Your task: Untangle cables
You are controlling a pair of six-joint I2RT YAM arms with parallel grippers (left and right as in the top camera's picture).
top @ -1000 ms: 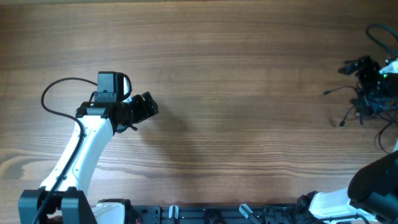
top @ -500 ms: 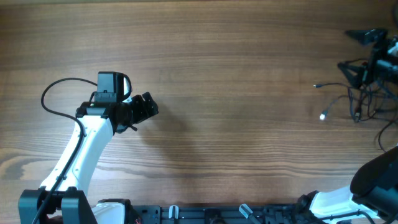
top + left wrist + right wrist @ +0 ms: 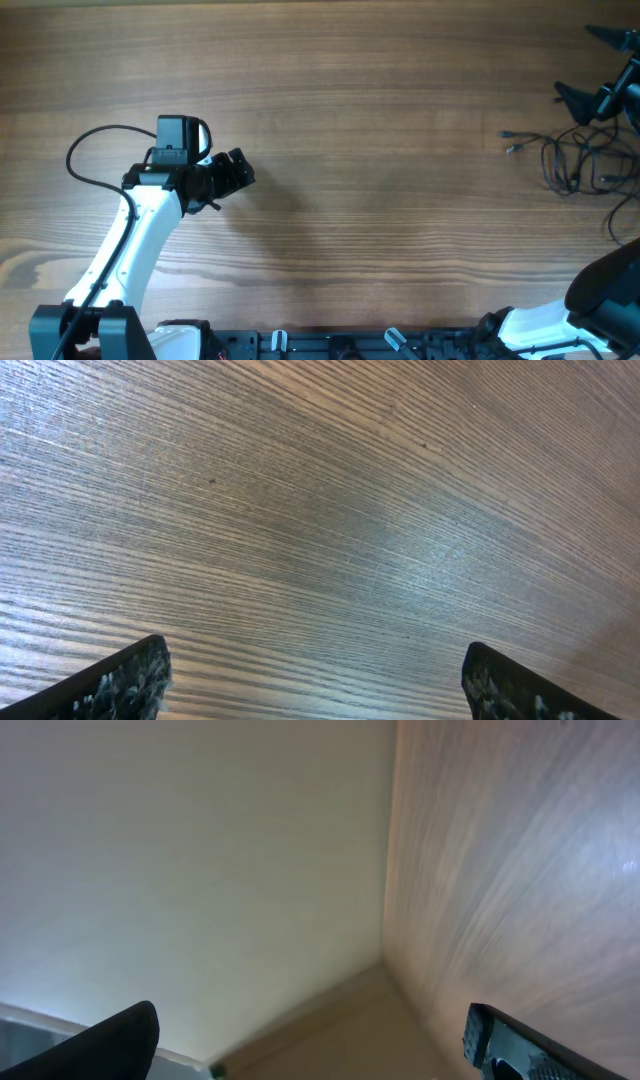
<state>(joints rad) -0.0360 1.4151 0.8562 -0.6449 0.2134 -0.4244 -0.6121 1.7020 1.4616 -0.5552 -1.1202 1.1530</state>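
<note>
The cables (image 3: 578, 165) are a loose tangle of thin black cords lying on the wooden table at the far right, with two plug ends (image 3: 510, 141) trailing to the left. Just beyond them, at the table's right edge, my right gripper (image 3: 590, 67) is open and holds nothing. In the right wrist view the right gripper (image 3: 312, 1042) faces the pale wall and the table's edge, and no cable shows there. At the left of the table my left gripper (image 3: 243, 170) is open, far from the cables. The left wrist view shows the left gripper (image 3: 315, 682) over bare wood.
The left arm's own thick black cable (image 3: 85, 150) loops out at the far left. The arm bases and a black rail (image 3: 330, 343) run along the near edge. The table's far right edge (image 3: 388, 920) meets the wall close to my right gripper.
My right gripper has moved from the tangle toward the far right corner. The cables have dropped away from it and now lie spread out on the table. The left arm has not moved.
</note>
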